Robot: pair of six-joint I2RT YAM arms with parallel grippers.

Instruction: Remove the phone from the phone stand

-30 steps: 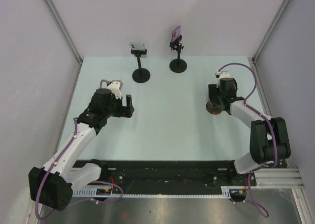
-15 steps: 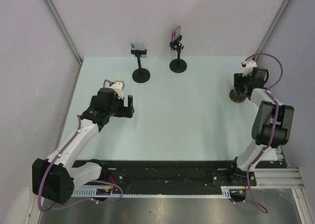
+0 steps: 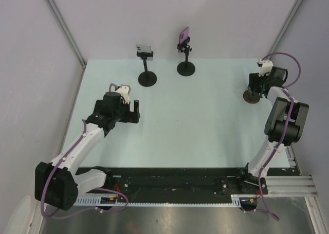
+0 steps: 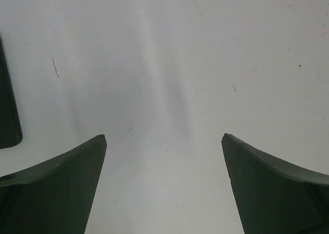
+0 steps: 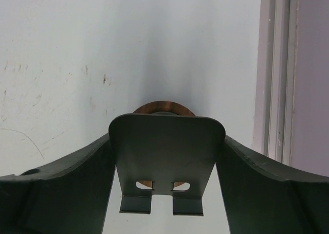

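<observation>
The right gripper [image 5: 167,139] is pinching a spare stand [image 5: 167,159] by its plate near the table [image 3: 205,131] edge — probably parking it aside — while the left gripper [image 4: 163,137] is hovering wide-fingered, the purple phone [image 3: 183,36] unclaimed.

Bright, even light from overhead, top view's sharp, barely any shadows. Wrist cams: table [image 4: 169,64] looks washed out w/ soft grey shadow streaks, fingers [image 4: 51,187] near-black up close, no detail.
</observation>
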